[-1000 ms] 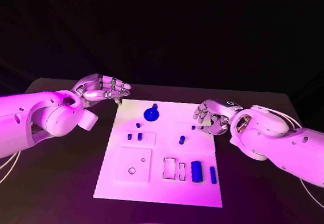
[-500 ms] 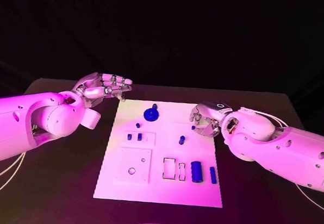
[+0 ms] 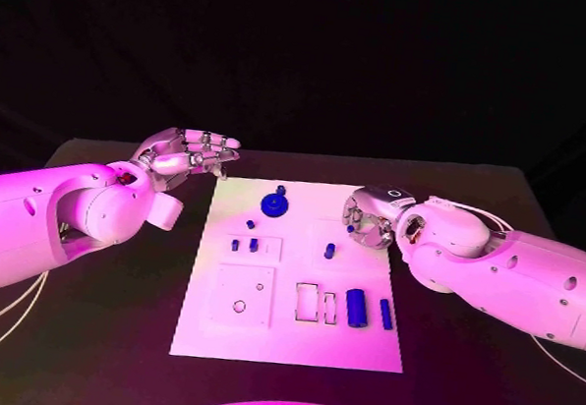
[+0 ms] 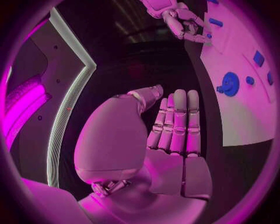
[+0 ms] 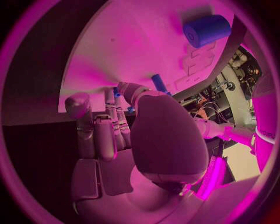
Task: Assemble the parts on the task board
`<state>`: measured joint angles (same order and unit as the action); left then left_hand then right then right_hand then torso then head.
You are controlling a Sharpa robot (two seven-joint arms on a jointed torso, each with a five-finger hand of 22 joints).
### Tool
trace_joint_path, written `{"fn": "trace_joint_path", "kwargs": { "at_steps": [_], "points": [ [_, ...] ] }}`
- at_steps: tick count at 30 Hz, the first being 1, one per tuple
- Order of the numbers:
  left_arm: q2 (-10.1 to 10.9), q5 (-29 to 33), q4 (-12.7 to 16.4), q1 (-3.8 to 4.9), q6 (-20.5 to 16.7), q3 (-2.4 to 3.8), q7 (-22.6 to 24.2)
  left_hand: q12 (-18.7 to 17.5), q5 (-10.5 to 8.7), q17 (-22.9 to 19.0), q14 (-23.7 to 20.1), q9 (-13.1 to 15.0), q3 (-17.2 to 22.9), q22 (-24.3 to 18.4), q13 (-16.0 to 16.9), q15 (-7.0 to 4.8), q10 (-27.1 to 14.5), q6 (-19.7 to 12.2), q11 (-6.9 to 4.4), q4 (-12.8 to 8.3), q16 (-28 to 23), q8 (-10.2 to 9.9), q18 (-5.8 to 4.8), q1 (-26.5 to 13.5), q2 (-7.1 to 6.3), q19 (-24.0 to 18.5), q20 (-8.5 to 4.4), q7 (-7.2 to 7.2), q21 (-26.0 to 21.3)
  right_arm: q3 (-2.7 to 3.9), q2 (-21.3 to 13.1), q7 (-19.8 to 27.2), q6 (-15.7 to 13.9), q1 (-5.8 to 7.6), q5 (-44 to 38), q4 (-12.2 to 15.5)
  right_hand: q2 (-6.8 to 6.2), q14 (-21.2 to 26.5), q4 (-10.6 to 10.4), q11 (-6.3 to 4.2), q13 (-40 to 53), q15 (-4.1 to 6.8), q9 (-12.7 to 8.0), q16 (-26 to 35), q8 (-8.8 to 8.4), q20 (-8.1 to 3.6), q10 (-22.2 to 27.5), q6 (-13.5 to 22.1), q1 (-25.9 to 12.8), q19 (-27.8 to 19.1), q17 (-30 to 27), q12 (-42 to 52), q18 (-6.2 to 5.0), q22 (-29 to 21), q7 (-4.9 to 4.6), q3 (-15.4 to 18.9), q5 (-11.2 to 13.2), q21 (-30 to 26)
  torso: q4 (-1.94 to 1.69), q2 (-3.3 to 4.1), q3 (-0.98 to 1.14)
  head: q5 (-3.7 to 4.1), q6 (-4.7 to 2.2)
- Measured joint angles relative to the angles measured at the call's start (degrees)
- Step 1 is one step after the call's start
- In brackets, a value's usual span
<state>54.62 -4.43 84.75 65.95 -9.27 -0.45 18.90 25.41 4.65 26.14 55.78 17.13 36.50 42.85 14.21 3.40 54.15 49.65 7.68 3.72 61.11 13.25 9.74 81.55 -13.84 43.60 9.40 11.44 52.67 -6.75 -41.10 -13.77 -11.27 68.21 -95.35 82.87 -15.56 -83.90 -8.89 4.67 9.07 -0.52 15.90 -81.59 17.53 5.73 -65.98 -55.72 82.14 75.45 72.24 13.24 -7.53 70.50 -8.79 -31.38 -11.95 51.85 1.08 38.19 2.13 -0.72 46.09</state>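
The board (image 3: 293,331) is a plain white plate, tinted pink by the light, with faint outlined recesses on its surface. The small parts on it are solid blue: a round disc (image 3: 274,204), a cylinder (image 3: 355,309), a thin bar (image 3: 384,314) and a few pegs (image 3: 328,251). The table (image 3: 95,318) is black. Both arms are white and both hands silver, without pattern.

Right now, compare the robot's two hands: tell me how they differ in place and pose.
The left hand hovers off the task board, over the black table past the board's far left corner; the right hand hangs over the board's far right part. The left hand's fingers lie straight and apart, empty; the right hand's fingers are curled down toward the board. Whether the right hand holds anything is unclear.
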Motion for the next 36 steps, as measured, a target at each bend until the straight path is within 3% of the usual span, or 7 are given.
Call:
{"fn": "trace_joint_path", "kwargs": {
  "at_steps": [14, 23, 36],
  "points": [
    [0.18, -0.11, 0.14, 0.00, 0.00, 0.00, -0.06, 0.00, 0.00, -0.05, -0.20, -0.07, -0.15, -0.02, -0.05, 0.20, -0.20, -0.21, 0.21, -0.16, -0.21, 0.00, -0.01, 0.07, 0.07, 0.00, 0.00, 0.21, -0.15, 0.57, 1.33, -0.70, -1.87, -1.15, -1.16, -1.45, 2.84, -0.12, 2.47, -1.08, -0.44, 0.96, 1.35, -0.43, 1.85, -0.79, -3.45, -3.54, -0.34, 1.20, 0.77, -1.03, -0.01, 2.24, 1.30, -4.08, 1.32, 2.84, -0.09, 0.03, 0.03, -0.01, 0.26],
    [0.20, -0.41, 0.20, 0.00, -0.01, 0.00, -0.13, 0.00, 0.00, -0.05, -0.20, -0.06, -0.15, -0.07, -0.04, 0.20, -0.20, -0.41, 0.21, -0.16, -0.21, 0.00, 0.00, 0.07, 0.07, 0.00, 0.00, 0.01, -0.15, 0.47, 1.47, -1.61, -3.18, -1.60, -2.80, -1.15, 3.67, -0.14, 4.77, -0.27, -0.76, 1.36, 2.46, -0.43, 2.23, -1.01, -4.67, -4.12, -0.87, 1.41, 0.47, -2.65, -0.01, 3.44, 1.48, -6.32, 1.19, 3.71, -0.02, -0.01, 0.04, 0.03, 0.45],
    [0.18, -0.90, 0.21, 0.00, -0.01, 0.00, -0.22, 0.01, 0.00, -0.09, -0.20, -0.13, -0.15, -0.07, -0.09, 0.20, -0.20, -0.60, 0.20, -0.16, -0.21, -0.21, 0.00, 0.07, 0.07, 0.00, 0.00, 0.20, -0.15, 0.10, 0.71, -2.81, -5.86, -2.19, -4.71, -0.04, 4.04, 0.02, 5.13, 0.23, -1.60, 1.60, 2.94, -0.42, 2.21, -1.01, -5.23, -4.71, -1.24, 1.41, 0.49, -3.68, -0.01, 4.40, 1.66, -6.52, 1.34, 4.63, -0.12, -0.04, 0.04, 0.09, 0.44]
  ]
}}
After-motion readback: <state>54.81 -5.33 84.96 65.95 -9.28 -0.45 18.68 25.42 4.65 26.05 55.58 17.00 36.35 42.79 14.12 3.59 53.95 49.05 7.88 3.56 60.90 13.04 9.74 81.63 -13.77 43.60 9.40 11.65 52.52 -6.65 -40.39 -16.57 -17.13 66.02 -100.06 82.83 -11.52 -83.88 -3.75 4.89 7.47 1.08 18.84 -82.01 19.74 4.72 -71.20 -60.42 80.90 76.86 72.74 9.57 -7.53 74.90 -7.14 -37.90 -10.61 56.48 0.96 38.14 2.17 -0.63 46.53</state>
